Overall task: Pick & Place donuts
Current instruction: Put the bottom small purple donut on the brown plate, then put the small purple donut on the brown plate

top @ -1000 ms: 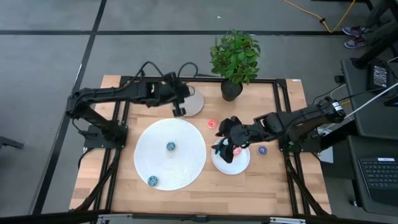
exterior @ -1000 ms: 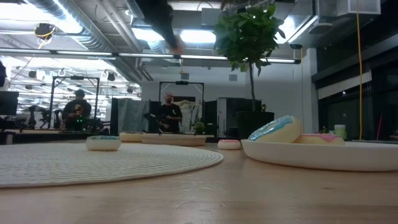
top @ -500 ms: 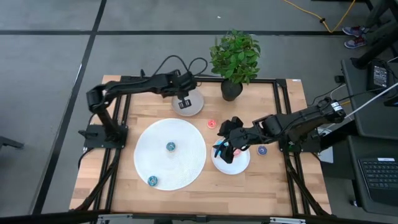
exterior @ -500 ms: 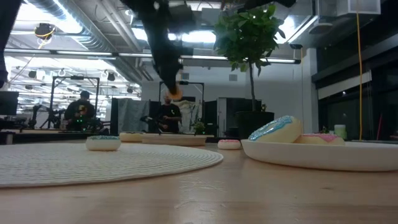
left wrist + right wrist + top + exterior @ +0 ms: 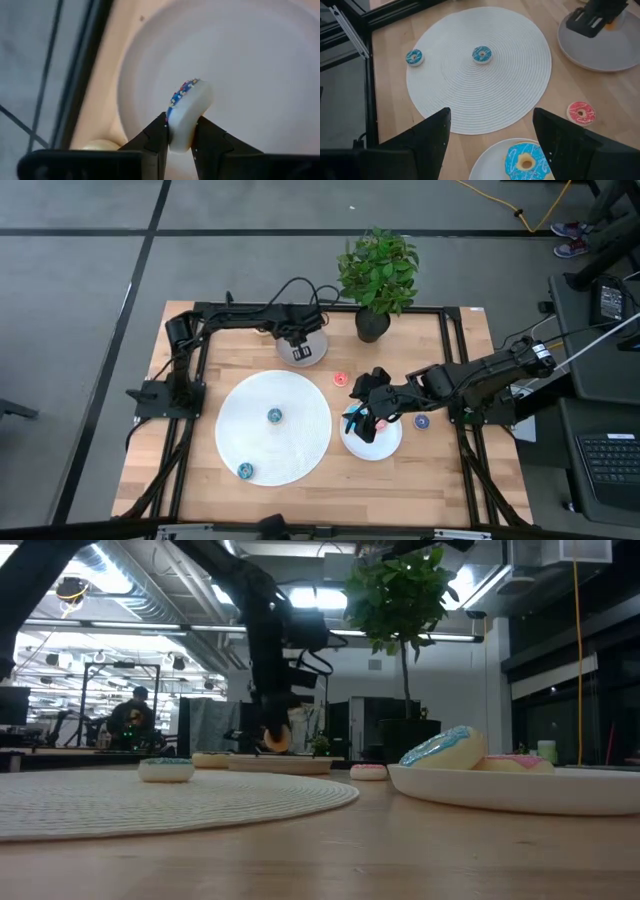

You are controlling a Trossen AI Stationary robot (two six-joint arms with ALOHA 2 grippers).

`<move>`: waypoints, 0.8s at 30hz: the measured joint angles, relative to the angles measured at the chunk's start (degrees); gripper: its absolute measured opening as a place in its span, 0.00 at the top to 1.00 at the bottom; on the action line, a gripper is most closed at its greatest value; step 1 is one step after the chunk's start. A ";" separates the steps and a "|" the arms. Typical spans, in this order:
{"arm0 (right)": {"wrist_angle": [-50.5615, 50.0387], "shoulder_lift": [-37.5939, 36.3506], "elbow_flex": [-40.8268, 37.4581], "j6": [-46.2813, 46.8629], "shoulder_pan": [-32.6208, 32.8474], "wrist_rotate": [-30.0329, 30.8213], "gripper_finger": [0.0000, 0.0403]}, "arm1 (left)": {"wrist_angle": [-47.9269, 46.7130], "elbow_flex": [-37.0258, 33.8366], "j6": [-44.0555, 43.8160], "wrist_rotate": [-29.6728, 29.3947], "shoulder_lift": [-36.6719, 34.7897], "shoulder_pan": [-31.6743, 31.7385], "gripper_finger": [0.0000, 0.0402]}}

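Left end effector (image 5: 180, 142) grasps a sprinkled donut (image 5: 187, 112) over the grey plate (image 5: 260, 65), unreleased; right end effector (image 5: 492, 137), spread, hovers over the filled white plate (image 5: 385, 443); several donuts remain loose.

Eight donuts, it seems, three half hidden:

- teal donut (image 5: 274, 415), centre-left
- second teal donut (image 5: 245, 470), lower left
- red-pink donut (image 5: 340, 379), centre
- dark blue donut (image 5: 421, 421), right of centre
- blue donut (image 5: 525, 161)
- pink donut (image 5: 515, 762)
- sprinkled donut (image 5: 187, 115)
- pale donut, beside the grey plate

Two plates: grey plate (image 5: 318, 352), white plate (image 5: 385, 448). One white disc (image 5: 300, 440). One potted plant (image 5: 378, 270).
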 joint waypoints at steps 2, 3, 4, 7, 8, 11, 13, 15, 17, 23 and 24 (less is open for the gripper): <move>0.00 0.00 0.00 -0.24 0.00 0.00 0.30 | 2.52 0.00 0.91 -0.32 0.00 0.09 0.81; -0.02 0.00 0.00 -0.55 0.00 0.00 0.30 | 4.01 0.00 1.34 -0.27 0.00 0.09 0.80; 0.00 0.00 0.00 -0.77 0.00 0.00 0.30 | 4.91 0.00 1.64 -0.24 -0.04 0.09 0.79; 0.00 0.00 0.00 -1.10 0.00 0.01 0.30 | 5.78 0.02 1.93 -0.25 -0.22 0.09 0.75; 0.00 0.00 0.00 -1.14 0.00 0.01 0.30 | 6.05 0.01 2.02 0.20 -0.09 0.07 0.74; 0.02 0.00 0.00 -1.15 0.00 0.00 0.30 | 6.37 0.02 2.06 0.74 1.04 0.09 0.71; 0.12 0.00 0.00 -1.17 0.00 0.02 0.30 | 6.37 0.02 2.04 0.81 1.71 0.09 0.69; 0.28 0.00 0.00 -1.16 0.00 0.02 0.30 | 6.18 0.02 2.06 0.81 2.29 0.09 0.68; 0.37 0.00 0.00 -1.15 0.00 0.01 0.30 | 5.58 0.01 1.88 0.82 2.96 0.07 0.66; 0.54 0.00 0.00 -0.78 0.00 0.01 0.30 | 3.41 0.02 -2.43 3.76 3.17 -0.31 0.63; 0.57 0.00 0.00 -0.72 0.00 0.02 0.30 | 3.34 0.00 -3.83 5.22 2.85 -0.10 0.62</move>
